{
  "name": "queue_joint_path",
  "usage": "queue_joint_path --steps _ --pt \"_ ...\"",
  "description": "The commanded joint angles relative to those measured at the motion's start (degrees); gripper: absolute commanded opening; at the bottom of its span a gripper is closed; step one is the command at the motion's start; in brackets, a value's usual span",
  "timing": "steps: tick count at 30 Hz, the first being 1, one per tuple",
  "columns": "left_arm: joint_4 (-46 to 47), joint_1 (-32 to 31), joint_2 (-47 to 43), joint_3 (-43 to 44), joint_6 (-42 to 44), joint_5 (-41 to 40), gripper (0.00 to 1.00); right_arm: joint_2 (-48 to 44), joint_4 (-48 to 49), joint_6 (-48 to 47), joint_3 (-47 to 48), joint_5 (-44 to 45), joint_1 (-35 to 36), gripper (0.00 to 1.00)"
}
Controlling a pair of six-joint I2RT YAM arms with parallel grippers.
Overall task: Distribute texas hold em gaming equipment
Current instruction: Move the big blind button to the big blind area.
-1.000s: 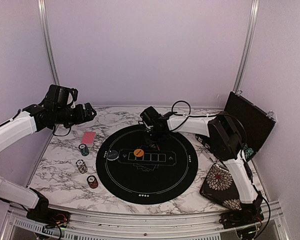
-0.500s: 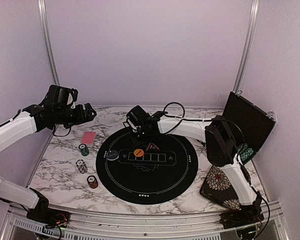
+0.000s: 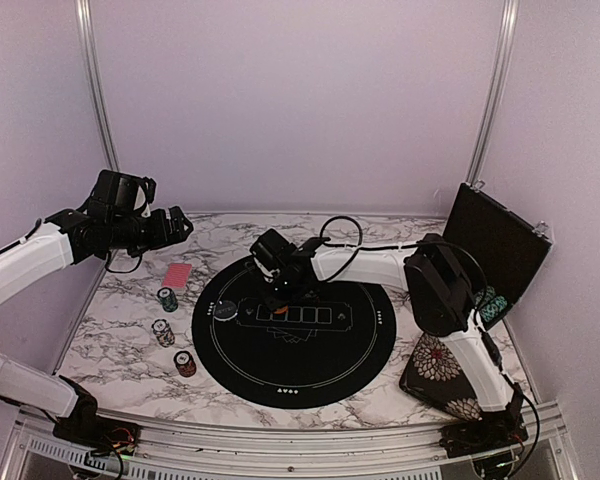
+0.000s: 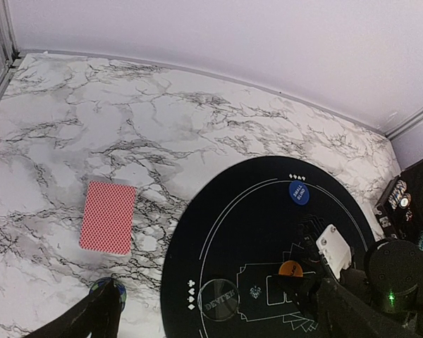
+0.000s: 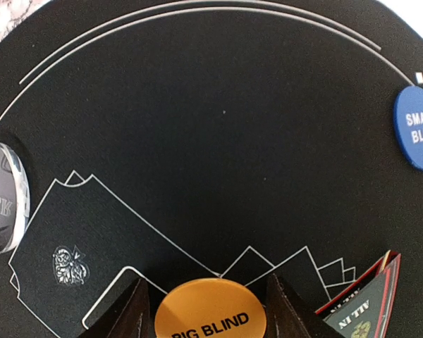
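Note:
The orange "BIG BLIND" disc [image 5: 210, 311] lies on the black round mat [image 3: 310, 375]. My right gripper [image 5: 206, 282] is open, with a finger close on each side of the disc. A red-edged black triangle [image 5: 363, 310] lies just right of it. The blue "SMALL BLIND" disc [image 5: 417, 128] rests near the mat's far rim. A clear dealer disc [image 3: 225, 311] sits at the mat's left. The pink-backed card [image 3: 178, 274] and three chip stacks [image 3: 167, 298] [image 3: 163, 331] [image 3: 185, 363] lie on the marble left of the mat. My left gripper [image 3: 180, 225] hovers open above the card.
A black case [image 3: 495, 250] stands open at the right edge with chips [image 3: 492, 305] in it. A floral pouch [image 3: 440, 375] lies at the front right. Metal posts and purple walls close in the back and sides.
My right gripper has swung left and nearer across the mat's far side, coming down over the orange disc with narrower jaws. The triangle now lies on the mat. The left arm has not moved.

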Motion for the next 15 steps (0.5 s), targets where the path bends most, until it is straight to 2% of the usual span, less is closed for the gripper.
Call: queue_joint_path --steps 1,7,15 --pt "0.0 0.3 -0.8 -0.3 0.1 0.3 0.99 -1.1 -0.5 1.1 -3.3 -1.4 0.5 0.54" --pt "0.0 0.3 -1.0 -0.3 -0.1 0.4 0.99 -1.7 -0.8 2.0 -4.6 0.1 0.3 0.54" --pt "0.0 0.3 -1.0 -0.6 -0.1 0.1 0.99 -5.2 3.0 3.5 -11.6 -2.3 -1.3 0.50"
